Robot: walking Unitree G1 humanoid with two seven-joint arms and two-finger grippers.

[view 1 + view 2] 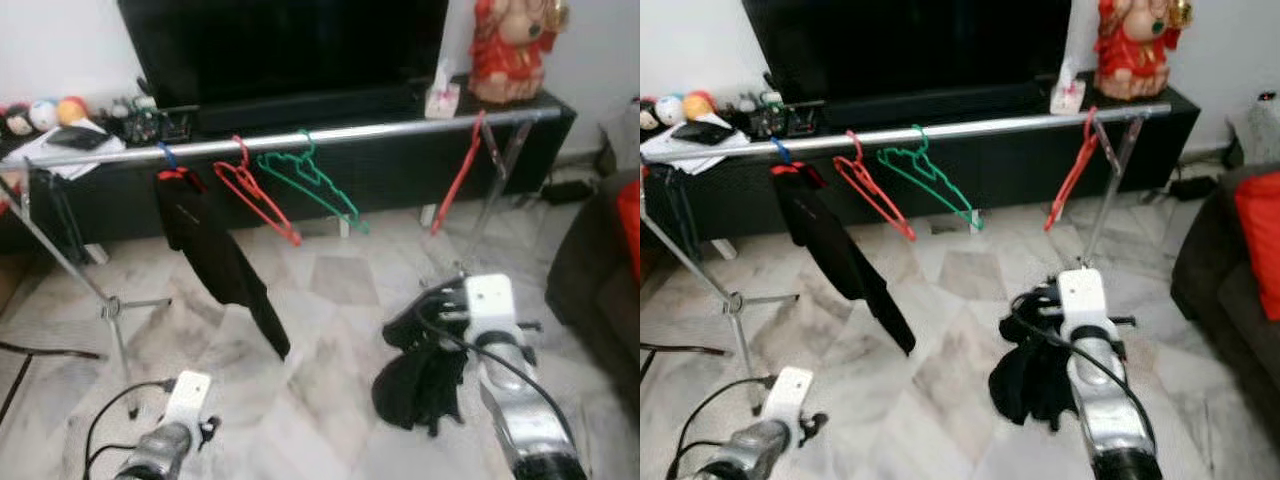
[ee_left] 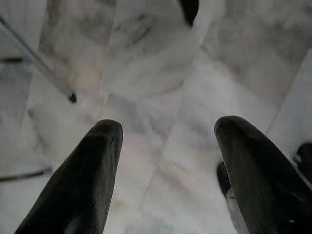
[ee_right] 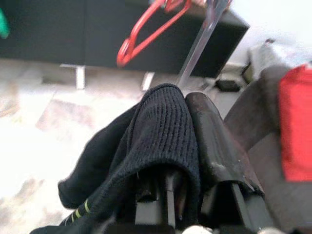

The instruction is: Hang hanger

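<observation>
A silver rail crosses in front of the TV stand. From left to right it carries a blue hanger with a black garment, a red hanger, a green hanger and another red hanger near the right end. My right gripper is low over the floor, below and in front of the rail's right part, shut on a black knit garment that drapes over one finger. My left gripper is open over the marble floor at the lower left, with nothing between its fingers.
The rack's crossed legs stand at left and right. Behind it is a black TV stand with a TV, a red statue and clutter. A dark sofa with a red cushion is at the right. Thin dark furniture legs stand on the floor at the left.
</observation>
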